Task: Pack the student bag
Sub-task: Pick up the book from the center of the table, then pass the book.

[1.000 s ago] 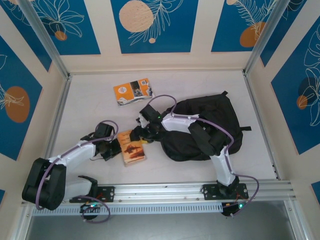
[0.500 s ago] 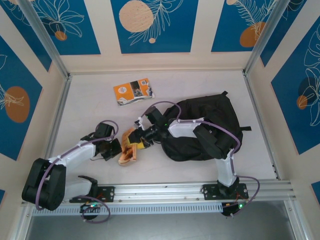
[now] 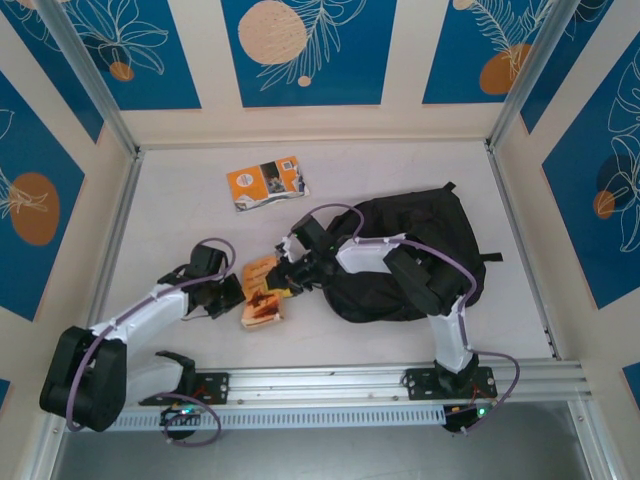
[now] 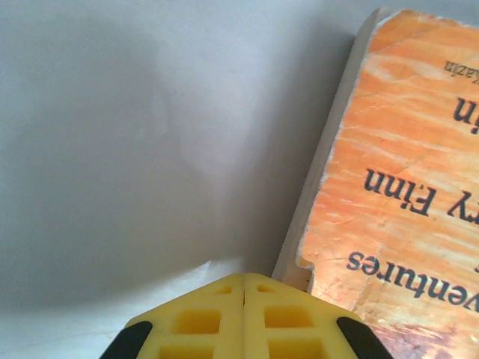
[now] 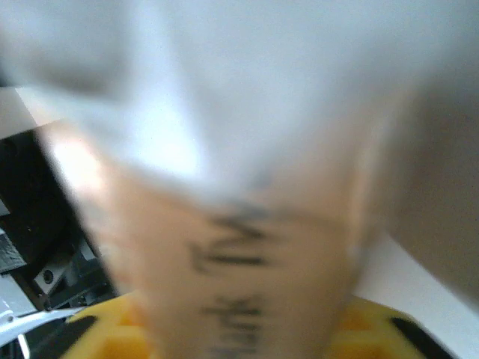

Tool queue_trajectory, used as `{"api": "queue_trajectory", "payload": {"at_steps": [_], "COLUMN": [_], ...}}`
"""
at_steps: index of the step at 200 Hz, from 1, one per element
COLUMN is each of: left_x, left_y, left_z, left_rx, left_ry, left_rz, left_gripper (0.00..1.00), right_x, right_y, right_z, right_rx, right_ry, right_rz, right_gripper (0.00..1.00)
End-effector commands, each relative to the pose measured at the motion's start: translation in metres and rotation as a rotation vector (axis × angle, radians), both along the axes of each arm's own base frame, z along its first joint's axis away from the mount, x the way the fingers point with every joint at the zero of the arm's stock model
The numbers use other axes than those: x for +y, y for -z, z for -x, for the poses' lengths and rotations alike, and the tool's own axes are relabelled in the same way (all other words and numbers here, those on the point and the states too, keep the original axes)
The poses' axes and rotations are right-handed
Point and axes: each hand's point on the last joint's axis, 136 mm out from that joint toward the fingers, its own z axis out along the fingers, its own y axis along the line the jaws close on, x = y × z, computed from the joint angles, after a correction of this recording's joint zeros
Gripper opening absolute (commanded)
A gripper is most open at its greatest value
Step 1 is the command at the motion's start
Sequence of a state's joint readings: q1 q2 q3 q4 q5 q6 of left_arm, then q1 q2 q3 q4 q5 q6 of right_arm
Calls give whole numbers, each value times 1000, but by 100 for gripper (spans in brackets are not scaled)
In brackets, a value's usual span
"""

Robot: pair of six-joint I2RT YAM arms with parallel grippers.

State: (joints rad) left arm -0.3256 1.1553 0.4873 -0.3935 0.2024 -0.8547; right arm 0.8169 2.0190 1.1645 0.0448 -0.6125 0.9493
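Student bag [image 3: 425,220]: long axis diagonal near-left to far-right; right pincer [image 3: 284,283] grips book [image 3: 262,306].

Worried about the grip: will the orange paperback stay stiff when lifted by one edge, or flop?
Probably flops somewhat: the orange paperback looks thin, with a worn, chipped cover corner. Likely light, and it may slide on the smooth table.
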Motion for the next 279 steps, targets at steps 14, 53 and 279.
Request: {"api": "queue_trajectory", "payload": {"at_steps": [14,53,279], "left_x": [-6,-14,-59], "left_y": [-38,-93,-173], "left_z": [-3,-1,-28], "left_rx": [-74,-201,-413], "left_ry": [28,-16,-261], "left_rz": [41,183,583], "left_gripper": [11,39,79], "right_x": [-12,-38,-63], "right_y": [-17,-54,-188], "right_z": [-19,-42,-36], "right_rx": [-51,-139,-153], "right_ry": [110,312,1025], "right_rz": [-52,-88,-536], "right_gripper": [1,0,2]}}
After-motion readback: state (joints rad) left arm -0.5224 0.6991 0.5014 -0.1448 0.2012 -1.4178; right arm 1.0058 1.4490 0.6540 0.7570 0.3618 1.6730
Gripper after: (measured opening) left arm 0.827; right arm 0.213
